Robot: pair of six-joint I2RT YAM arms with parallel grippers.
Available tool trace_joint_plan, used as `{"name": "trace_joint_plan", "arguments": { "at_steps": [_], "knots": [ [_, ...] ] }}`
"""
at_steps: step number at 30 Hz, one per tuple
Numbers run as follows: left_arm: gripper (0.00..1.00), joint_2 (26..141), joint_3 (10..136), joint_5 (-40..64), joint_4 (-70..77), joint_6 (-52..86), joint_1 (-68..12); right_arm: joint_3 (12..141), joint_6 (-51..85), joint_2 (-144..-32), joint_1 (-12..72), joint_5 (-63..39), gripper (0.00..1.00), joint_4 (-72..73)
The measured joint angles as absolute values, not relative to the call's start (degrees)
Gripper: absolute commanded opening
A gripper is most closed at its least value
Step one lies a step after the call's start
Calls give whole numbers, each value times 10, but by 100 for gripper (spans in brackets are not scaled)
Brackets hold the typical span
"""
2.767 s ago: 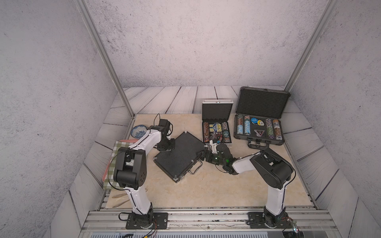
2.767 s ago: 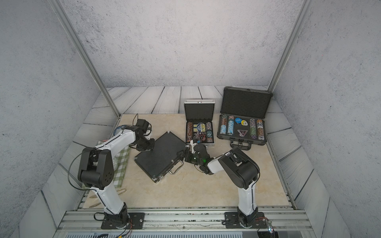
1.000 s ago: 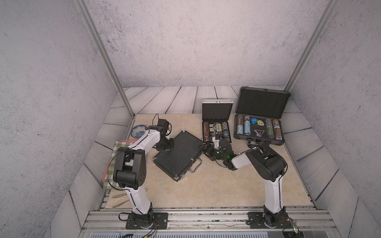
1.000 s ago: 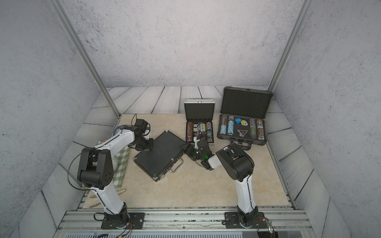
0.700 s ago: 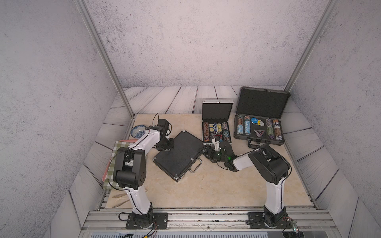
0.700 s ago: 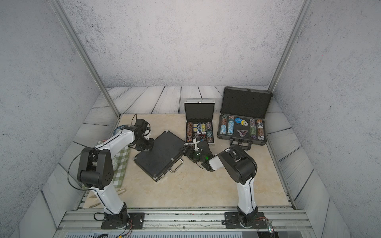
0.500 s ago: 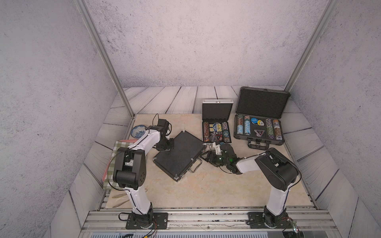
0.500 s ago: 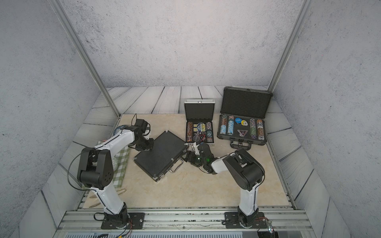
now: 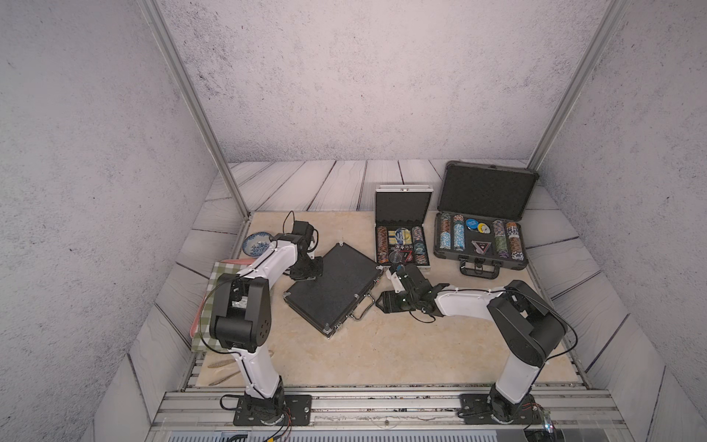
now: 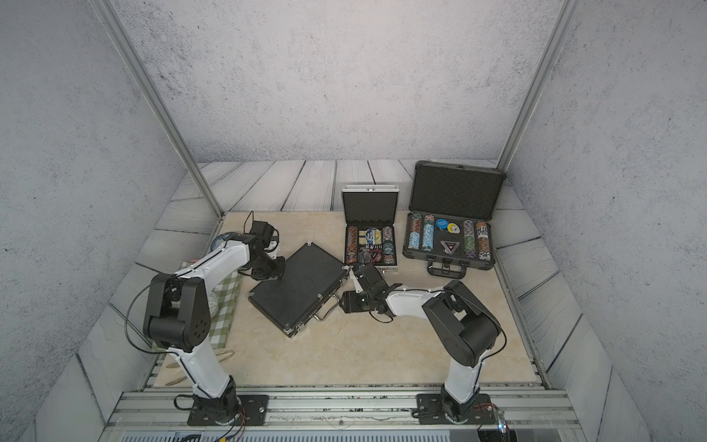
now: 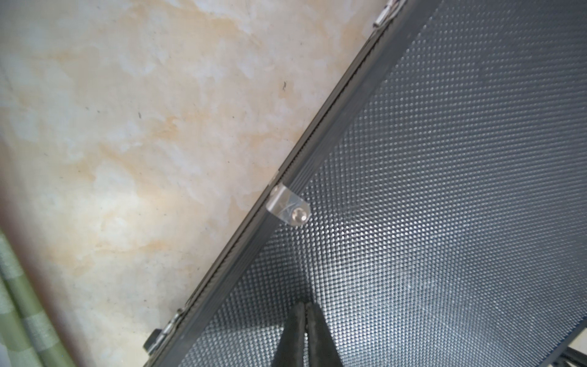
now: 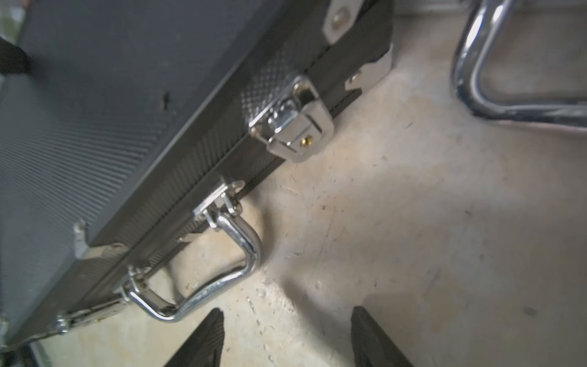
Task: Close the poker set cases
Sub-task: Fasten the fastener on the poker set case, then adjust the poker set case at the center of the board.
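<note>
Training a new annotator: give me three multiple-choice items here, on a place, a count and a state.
1. Where does the black case lie?
A) to the robot's left of the silver case
B) behind it
C) on top of it
2. How many cases stand open?
A) one
B) two
C) three
3. The left gripper is:
A) wide open
B) shut
C) holding a chip
Answers: 1 A, seen in both top views; 2 B, the silver case and the dark-grey case have lids up; 3 B, its jaws meet on the black lid.

Robot lab booth — grey walls (image 9: 344, 76), aluminium rail (image 9: 382, 401)
</note>
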State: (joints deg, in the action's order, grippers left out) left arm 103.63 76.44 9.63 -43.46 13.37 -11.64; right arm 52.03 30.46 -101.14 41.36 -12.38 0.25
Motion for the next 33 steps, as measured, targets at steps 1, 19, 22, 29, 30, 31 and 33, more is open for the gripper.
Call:
{"name": "trace_joint_plan", "arguments": {
  "at_steps": [1,19,22,29,30,31,33],
  "knots": [
    [9,1036,764,96,-435,134,-116,528,296,-1011,420,-110,59,-17],
    [9,1035,763,96,-433,135,-116,608,338,-1079,437,-68,46,-23],
    [9,1035,763,96,-433,135,-116,620,345,-1088,438,-69,45,-23],
    [9,1035,762,97,-432,135,-116,620,343,-1093,444,-67,39,-16],
    [9,1035,762,97,-432,135,-116,619,341,-1094,446,-66,37,-14],
    [9,1035,762,97,-432,135,-116,619,340,-1095,449,-63,35,-11],
    [9,1035,762,96,-432,135,-116,618,340,-1097,454,-57,33,-6]
  ]
}}
